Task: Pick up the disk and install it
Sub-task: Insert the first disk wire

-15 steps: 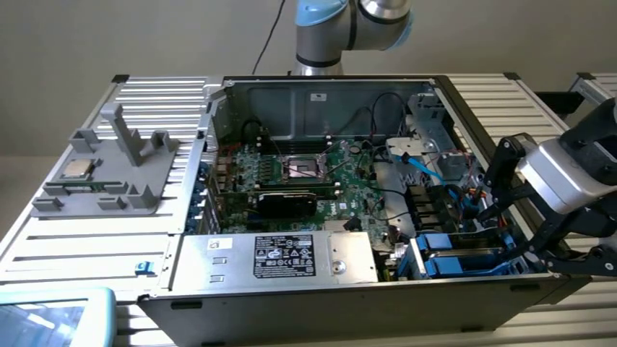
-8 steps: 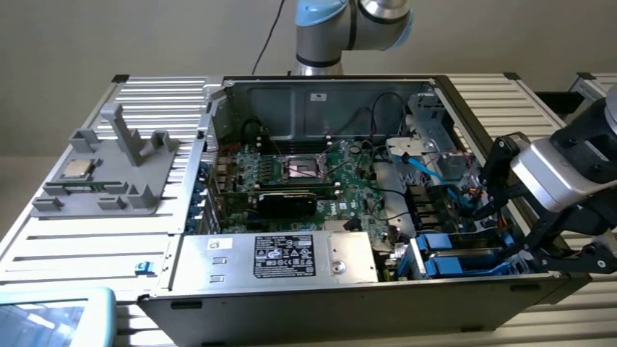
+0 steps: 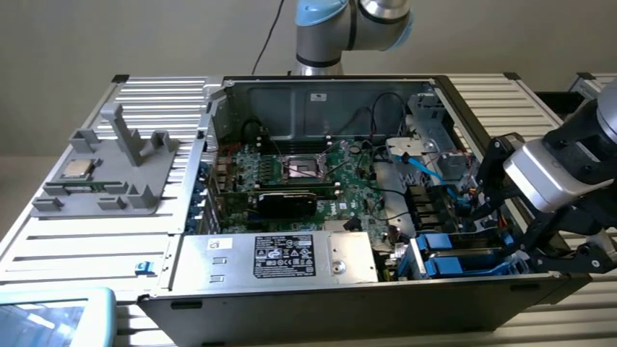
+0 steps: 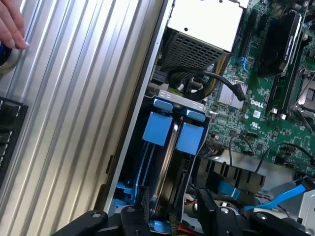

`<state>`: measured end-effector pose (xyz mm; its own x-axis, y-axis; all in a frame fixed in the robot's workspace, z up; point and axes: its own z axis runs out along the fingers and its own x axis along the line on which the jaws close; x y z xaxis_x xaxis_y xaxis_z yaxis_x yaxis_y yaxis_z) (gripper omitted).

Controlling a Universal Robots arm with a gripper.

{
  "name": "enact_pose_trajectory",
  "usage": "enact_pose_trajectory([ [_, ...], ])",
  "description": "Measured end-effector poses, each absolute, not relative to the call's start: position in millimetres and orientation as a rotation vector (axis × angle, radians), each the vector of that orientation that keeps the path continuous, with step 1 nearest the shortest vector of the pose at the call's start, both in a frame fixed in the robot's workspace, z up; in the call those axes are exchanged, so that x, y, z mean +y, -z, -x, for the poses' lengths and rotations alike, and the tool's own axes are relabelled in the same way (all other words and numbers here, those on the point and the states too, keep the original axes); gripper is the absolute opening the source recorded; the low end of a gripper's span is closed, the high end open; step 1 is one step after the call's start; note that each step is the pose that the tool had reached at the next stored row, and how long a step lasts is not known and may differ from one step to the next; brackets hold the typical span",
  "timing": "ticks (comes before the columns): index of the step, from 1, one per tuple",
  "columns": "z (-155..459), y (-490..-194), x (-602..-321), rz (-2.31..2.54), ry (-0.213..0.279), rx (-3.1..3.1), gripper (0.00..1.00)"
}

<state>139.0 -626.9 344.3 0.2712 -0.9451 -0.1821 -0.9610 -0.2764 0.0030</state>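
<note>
Gripper [image 4: 172, 201] hangs over the drive bay [image 3: 417, 253], lower right of the exterior view, grip state unclear to me; disk [image 4: 158, 129] sits slotted there, directly ahead, long axis along my approach.

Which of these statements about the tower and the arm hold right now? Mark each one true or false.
1. The gripper hangs over the bay that holds the blue drive carriers. True.
2. The CPU chip sits in the motherboard socket. False: it lies on the grey fixture on the table, at the exterior view's left.
3. A person's hand rests on the slatted table. True.
4. The computer case is closed. False: it lies open, with the motherboard exposed.
</note>
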Motion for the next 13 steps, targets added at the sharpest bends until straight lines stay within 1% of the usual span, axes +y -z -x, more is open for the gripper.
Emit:
enact_pose_trajectory([
  [8, -138.1, -340.1, -620.7, 2.446, -0.228, 1.783, 0.52],
  [13, -141.6, -337.8, -620.6, 2.443, -0.248, 1.755, 0.52],
])
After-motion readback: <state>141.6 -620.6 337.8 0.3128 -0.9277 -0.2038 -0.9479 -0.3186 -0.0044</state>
